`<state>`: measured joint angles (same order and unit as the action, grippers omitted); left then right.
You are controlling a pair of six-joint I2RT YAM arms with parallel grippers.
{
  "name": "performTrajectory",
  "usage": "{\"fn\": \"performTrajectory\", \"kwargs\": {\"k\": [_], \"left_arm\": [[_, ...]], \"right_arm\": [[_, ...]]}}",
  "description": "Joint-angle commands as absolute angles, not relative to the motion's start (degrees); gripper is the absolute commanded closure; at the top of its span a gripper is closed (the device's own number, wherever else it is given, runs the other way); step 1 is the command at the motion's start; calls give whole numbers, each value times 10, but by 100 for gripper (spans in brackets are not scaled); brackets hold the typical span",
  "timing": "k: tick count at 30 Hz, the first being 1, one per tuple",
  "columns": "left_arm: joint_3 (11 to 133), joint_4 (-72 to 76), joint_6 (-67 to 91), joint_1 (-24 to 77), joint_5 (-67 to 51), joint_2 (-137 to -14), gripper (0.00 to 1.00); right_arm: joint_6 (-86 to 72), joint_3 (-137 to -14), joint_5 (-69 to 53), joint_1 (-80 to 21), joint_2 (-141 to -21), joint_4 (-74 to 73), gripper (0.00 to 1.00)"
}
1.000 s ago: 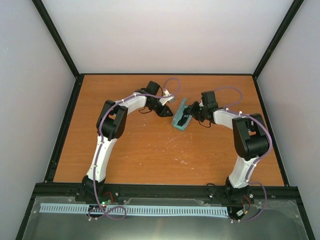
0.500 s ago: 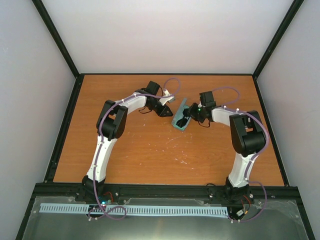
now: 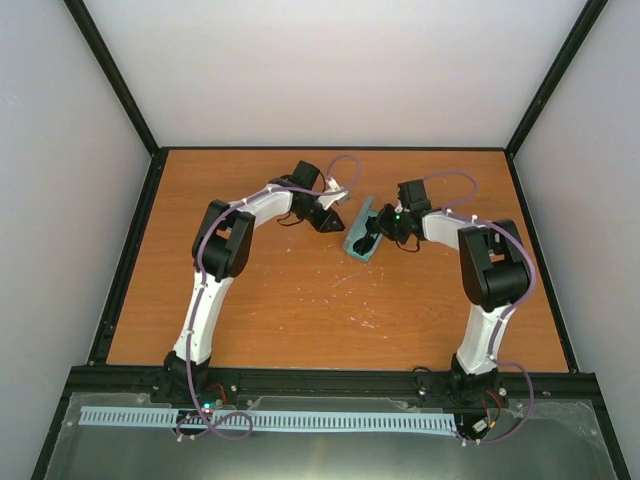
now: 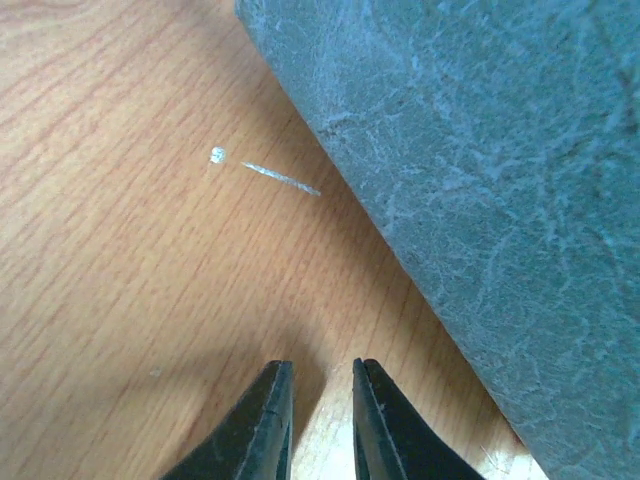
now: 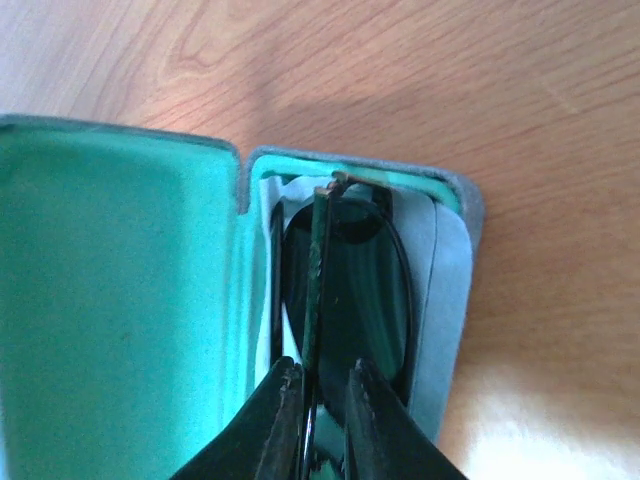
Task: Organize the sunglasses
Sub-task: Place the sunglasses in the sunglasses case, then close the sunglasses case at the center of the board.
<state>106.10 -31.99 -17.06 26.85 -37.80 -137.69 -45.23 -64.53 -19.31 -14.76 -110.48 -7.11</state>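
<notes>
the right claw (image 5: 322,372) reaches into the open case (image 5: 466,214), and its two fingers are drawn close, a little apart over a slim temple arm of the sunglasses (image 5: 352,290). the sunglasses lie folded in the case's shallow tray, stretching straight ahead of the claw's tips toward the far end wall. a light-blue cloth (image 5: 447,300) lies beneath them, showing just to the right of the claw. to the claw's left, the raised lid shows its green lining.

the left claw (image 4: 320,372) hangs low over the wooden table (image 4: 120,260). its fingers are nearly together with a thin gap between them, and they hold nothing. ahead of it and to its right, the grey-blue outside of the case fills the view, near the tips but apart from them. a small pale scratch marks the wood ahead of the claw.
</notes>
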Motion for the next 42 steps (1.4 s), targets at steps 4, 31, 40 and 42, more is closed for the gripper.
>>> {"fn": "performTrajectory", "kwargs": {"k": [4, 31, 40, 42], "left_arm": [[1088, -320, -168, 272, -357, -1330, 80], [1101, -312, -145, 300, -388, -1339, 81], [1100, -310, -140, 317, -395, -1344, 82], [1099, -309, -140, 321, -396, -1346, 82]], "right_arm": [[-430, -611, -125, -142, -980, -119, 83], [-457, -565, -146, -140, -1060, -87, 97], [-463, -555, -164, -143, -1066, -63, 97], [-462, -555, -169, -144, -1067, -57, 97]]}}
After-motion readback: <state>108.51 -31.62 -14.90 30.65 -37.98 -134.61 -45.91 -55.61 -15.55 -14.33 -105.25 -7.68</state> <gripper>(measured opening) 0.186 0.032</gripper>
